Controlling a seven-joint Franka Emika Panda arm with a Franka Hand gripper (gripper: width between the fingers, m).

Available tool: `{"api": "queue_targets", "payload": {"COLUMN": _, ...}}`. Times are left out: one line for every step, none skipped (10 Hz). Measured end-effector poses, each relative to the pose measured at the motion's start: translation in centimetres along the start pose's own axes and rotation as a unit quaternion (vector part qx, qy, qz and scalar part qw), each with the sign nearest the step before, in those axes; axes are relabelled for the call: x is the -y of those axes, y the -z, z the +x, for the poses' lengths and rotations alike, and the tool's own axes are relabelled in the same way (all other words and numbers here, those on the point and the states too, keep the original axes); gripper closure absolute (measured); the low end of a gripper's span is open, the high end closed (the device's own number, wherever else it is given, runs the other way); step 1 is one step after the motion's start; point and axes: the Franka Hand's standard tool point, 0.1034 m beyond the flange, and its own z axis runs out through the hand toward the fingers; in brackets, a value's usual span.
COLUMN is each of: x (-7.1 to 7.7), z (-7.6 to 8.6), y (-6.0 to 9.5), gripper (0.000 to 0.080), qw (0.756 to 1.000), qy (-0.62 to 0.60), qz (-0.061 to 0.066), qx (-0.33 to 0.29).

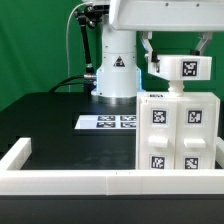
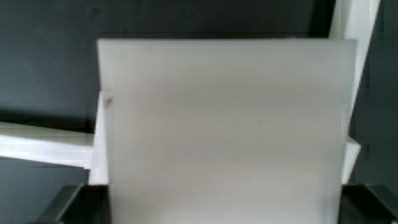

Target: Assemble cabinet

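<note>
The cabinet point(image 1: 181, 135), a large white box with several square tags on its face, stands upright at the exterior view's right, just behind the low front wall. Right above it, my gripper point(image 1: 179, 62) is shut on a smaller white tagged piece point(image 1: 186, 69), one finger on each side. That piece hangs at the cabinet's top edge; I cannot tell whether they touch. In the wrist view the piece point(image 2: 217, 120) is a broad blank white face filling the span between my dark fingers point(image 2: 71, 205), and it hides what lies beyond my gripper point(image 2: 217, 208).
The marker board point(image 1: 108, 122) lies flat on the black table in front of the arm's white base point(image 1: 117, 75). A long low white border wall point(image 1: 70, 180) runs along the front and turns back at the exterior view's left.
</note>
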Motion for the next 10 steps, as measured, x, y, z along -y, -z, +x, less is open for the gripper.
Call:
{"api": "queue_targets", "payload": {"x": 0.06, "z": 0.04, "y": -0.57, "gripper": 0.0239, "qw": 1.000, "qy": 0.001, "qz": 0.000, "qx": 0.004}}
{"api": "queue_targets", "payload": {"x": 0.11, "z": 0.01, "y": -0.80, "gripper": 0.0239, "qw": 1.000, "qy": 0.001, "qz": -0.001, "qx": 0.006}}
{"api": "queue_targets", "payload": {"x": 0.22, "z": 0.00, "y": -0.98, "gripper": 0.0239, "qw": 1.000, "qy": 0.004, "qz": -0.001, "qx": 0.007}}
{"api": "queue_targets", "payload": {"x": 0.46, "z": 0.13, "y": -1.26, "gripper": 0.0239, "qw": 1.000, "qy": 0.007, "qz": -0.001, "qx": 0.009}}
{"api": "queue_targets", "payload": {"x": 0.67, "z": 0.18, "y": -1.37, "gripper": 0.0239, "qw": 1.000, "qy": 0.008, "qz": -0.001, "qx": 0.009}}
{"api": "queue_targets", "payload": {"x": 0.67, "z": 0.24, "y": -1.43, "gripper": 0.0239, "qw": 1.000, "qy": 0.013, "qz": -0.001, "qx": 0.009}}
{"api": "queue_targets", "payload": {"x": 0.62, "z": 0.30, "y": -1.42, "gripper": 0.0239, "qw": 1.000, "qy": 0.016, "qz": -0.001, "qx": 0.009}}
{"api": "queue_targets", "payload": {"x": 0.61, "z": 0.32, "y": -1.42, "gripper": 0.0239, "qw": 1.000, "qy": 0.017, "qz": -0.001, "qx": 0.007}}
{"api": "queue_targets", "payload": {"x": 0.60, "z": 0.37, "y": -1.40, "gripper": 0.0239, "qw": 1.000, "qy": 0.017, "qz": -0.001, "qx": 0.005}}
{"api": "queue_targets", "payload": {"x": 0.61, "z": 0.37, "y": -1.40, "gripper": 0.0239, "qw": 1.000, "qy": 0.017, "qz": -0.001, "qx": 0.005}}
